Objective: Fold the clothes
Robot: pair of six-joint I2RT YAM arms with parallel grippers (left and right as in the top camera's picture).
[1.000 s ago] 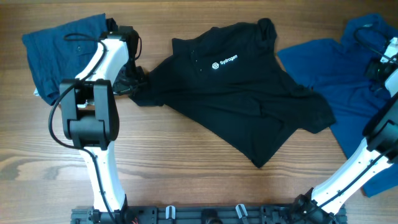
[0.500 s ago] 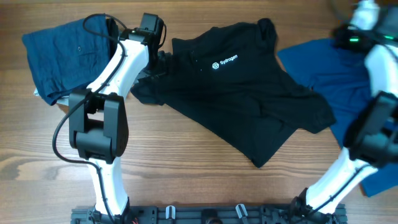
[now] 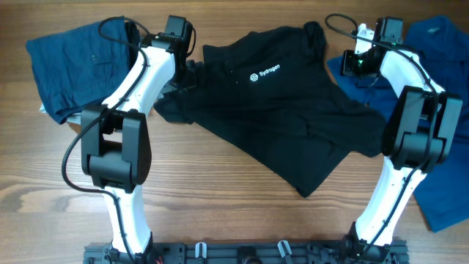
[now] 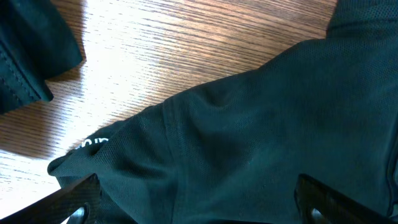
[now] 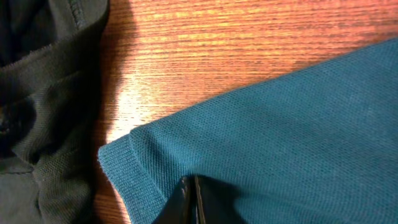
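Note:
The black polo shirt (image 3: 293, 125) lies spread and tilted mid-table, white logo (image 3: 264, 73) up. My left gripper (image 3: 187, 73) hovers over its left sleeve. In the left wrist view that gripper (image 4: 196, 208) is open wide, with black sleeve fabric (image 4: 249, 124) lying between the fingers (image 4: 74, 199), ungripped. A blue shirt (image 3: 418, 103) lies at the right. My right gripper (image 3: 354, 64) is at its left sleeve corner, beside the black right sleeve. In the right wrist view this gripper (image 5: 191, 186) is shut, just over the blue sleeve (image 5: 298, 124).
A dark blue garment (image 3: 69, 62) lies bunched at the back left. The black right sleeve sits just left of the blue sleeve hem. Dark fabric (image 4: 31, 56) shows at the upper left of the left wrist view. Bare wood table (image 3: 220, 198) runs along the front.
My left gripper let go of the black sleeve tip, opened wide and moved up-right onto the sleeve. My right arm swung in from the far right to the blue sleeve corner and shut.

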